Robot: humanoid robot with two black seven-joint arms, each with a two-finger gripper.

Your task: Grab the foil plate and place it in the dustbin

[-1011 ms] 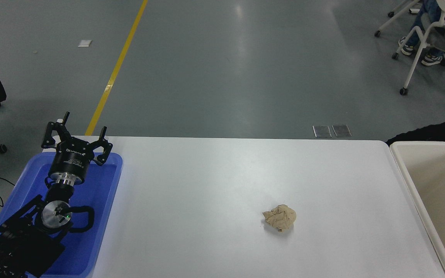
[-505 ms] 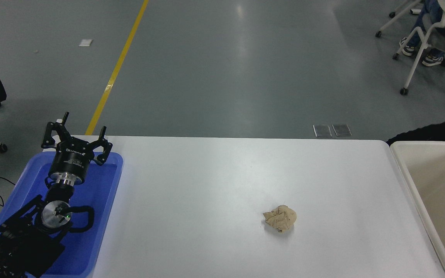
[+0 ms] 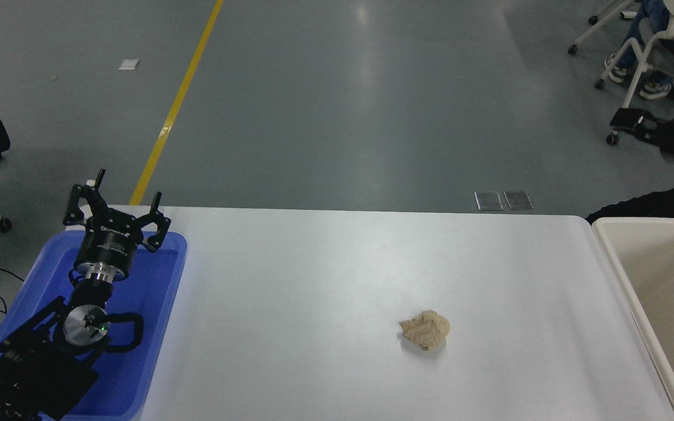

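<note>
no foil plate in view. left gripper (image 3: pixel 116 202) parked over blue tray (image 3: pixel 155 327), fingers spread, empty. right gripper (image 3: pixel 623 118) above dustbin (image 3: pixel 612 257), finger state unclear.

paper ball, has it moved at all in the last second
No. The paper ball sits at the same spot on the white table, equally far from the dustbin rim at the right in all three pictures.
</note>
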